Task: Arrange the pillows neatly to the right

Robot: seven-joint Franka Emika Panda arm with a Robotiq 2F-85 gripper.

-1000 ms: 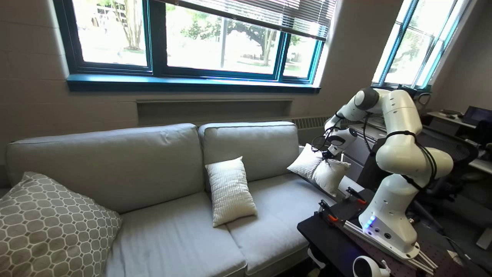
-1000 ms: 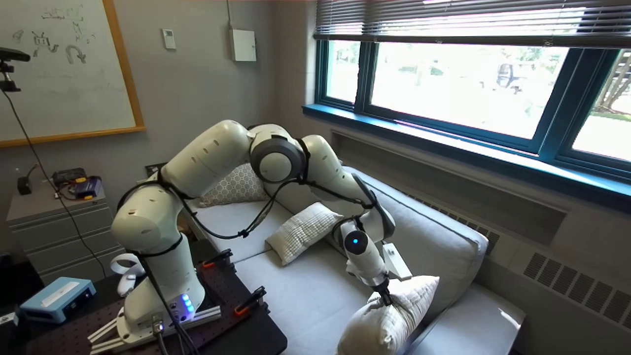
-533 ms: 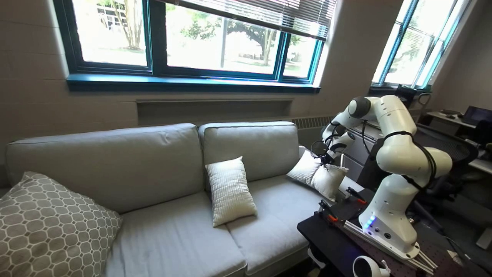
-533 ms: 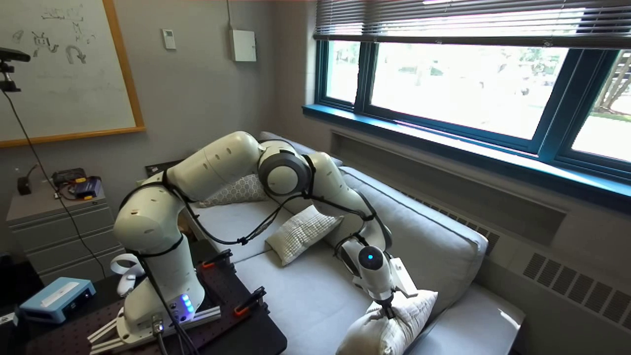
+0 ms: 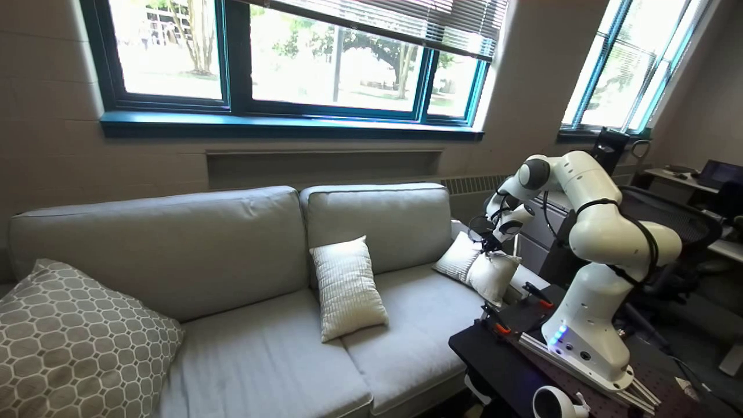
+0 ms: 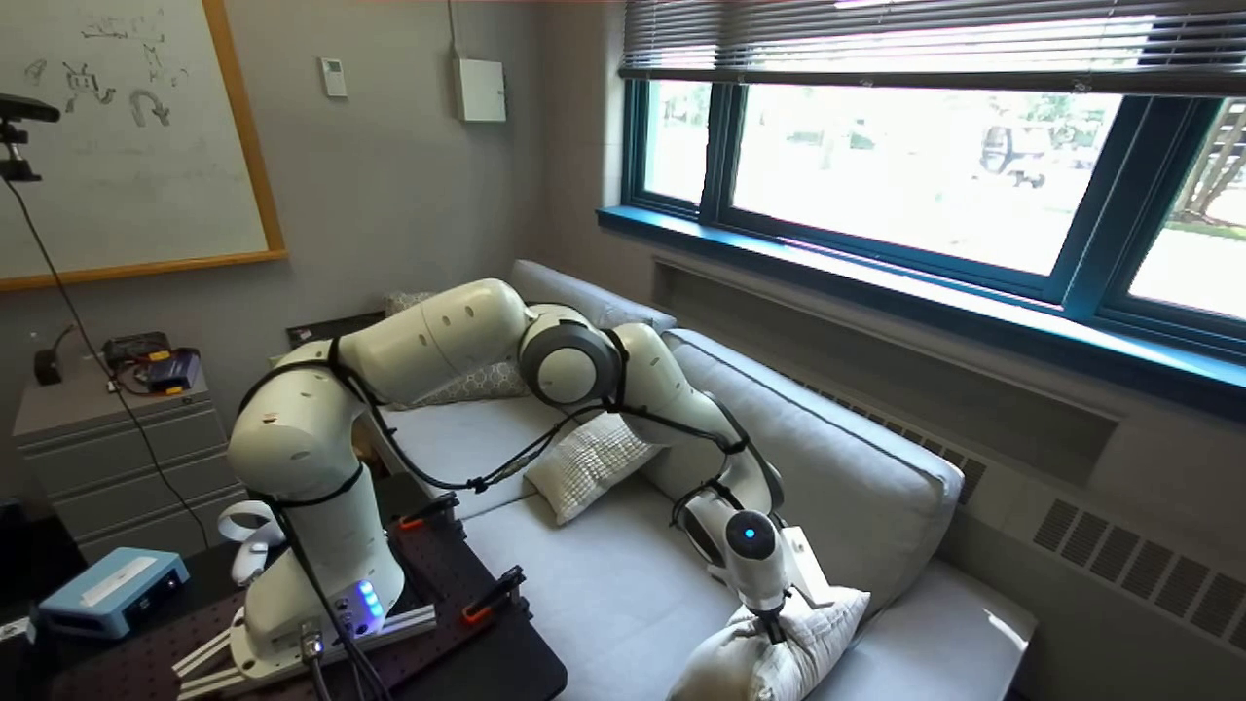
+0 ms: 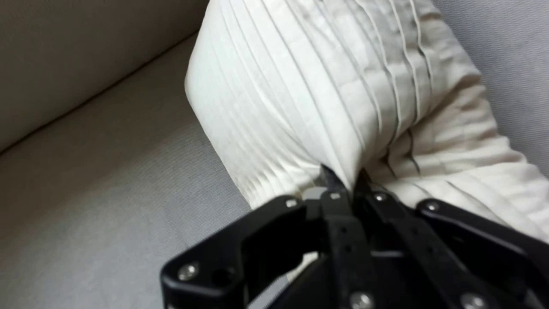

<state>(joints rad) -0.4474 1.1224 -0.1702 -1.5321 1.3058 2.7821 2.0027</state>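
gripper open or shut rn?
Shut, on a white pillow: in the wrist view, the gripper pinches a fold of its fabric, creases converging at the closed jaws.

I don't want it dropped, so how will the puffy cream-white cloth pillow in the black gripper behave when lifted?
Likely floppy: the pillow creases at the gripper. Probably light, looking puffy. It may sag, pinched at one fold.

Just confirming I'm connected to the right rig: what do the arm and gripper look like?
The arm is white and rounded, with a dark grey ring at one joint, black cables tied along it and blue lights low down. The gripper is black, with angular linkages and silver screws.
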